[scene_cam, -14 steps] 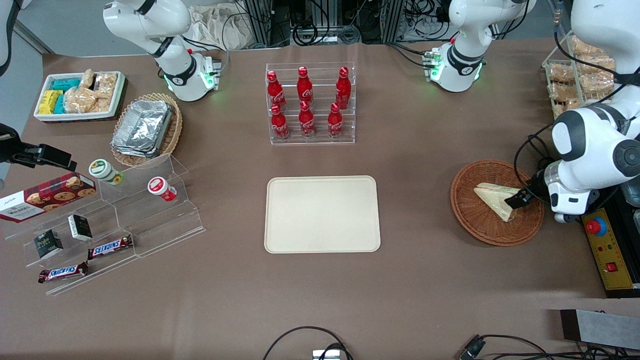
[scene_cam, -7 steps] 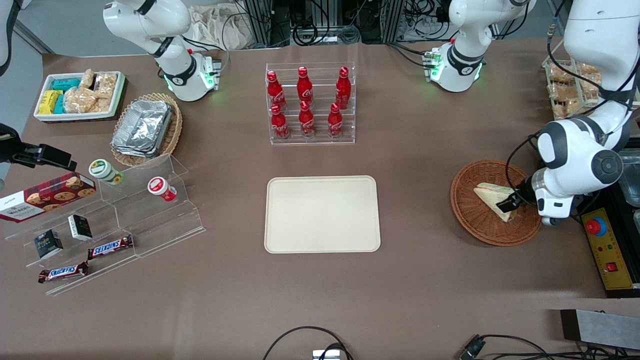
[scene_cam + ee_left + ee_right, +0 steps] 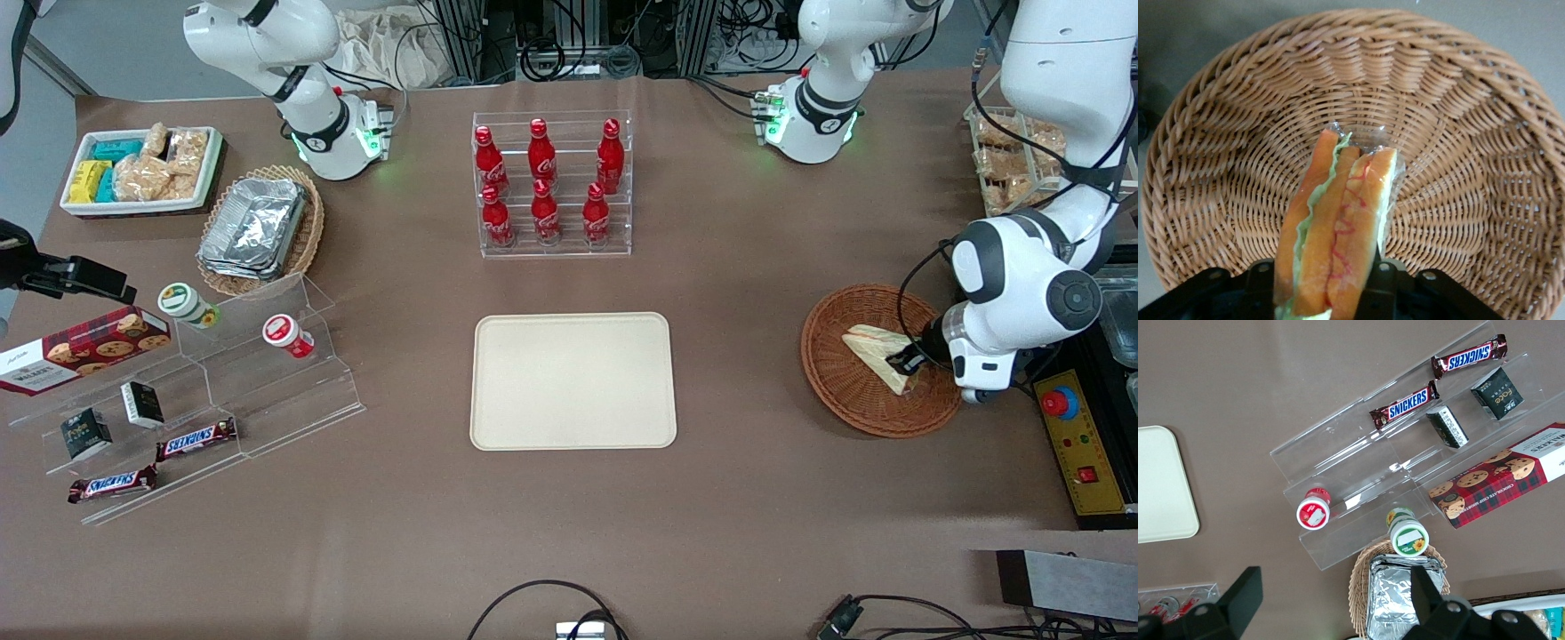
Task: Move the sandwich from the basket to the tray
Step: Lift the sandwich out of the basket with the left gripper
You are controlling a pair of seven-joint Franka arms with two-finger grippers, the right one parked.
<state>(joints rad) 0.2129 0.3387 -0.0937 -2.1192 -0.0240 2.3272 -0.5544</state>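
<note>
The sandwich (image 3: 876,349) lies in the round reddish-brown basket (image 3: 840,396) toward the working arm's end of the table. My left gripper (image 3: 907,361) reaches down into the basket at the sandwich's wide end. The left wrist view has the sandwich (image 3: 1338,220) standing on edge on the wicker basket (image 3: 1458,167), orange and green filling showing. My gripper (image 3: 1321,283) is closing on the sandwich, one dark finger pressed against each bread face. The cream tray (image 3: 573,382) sits bare at the table's middle.
A clear rack of red cola bottles (image 3: 551,182) stands farther from the front camera than the tray. A yellow control box with a red button (image 3: 1080,444) sits beside the basket. Bagged snacks in a wire rack (image 3: 1013,151) lie near the working arm.
The left arm lowered over the basket, bringing the gripper down onto the sandwich's wide end. The sandwich stays in the basket.
</note>
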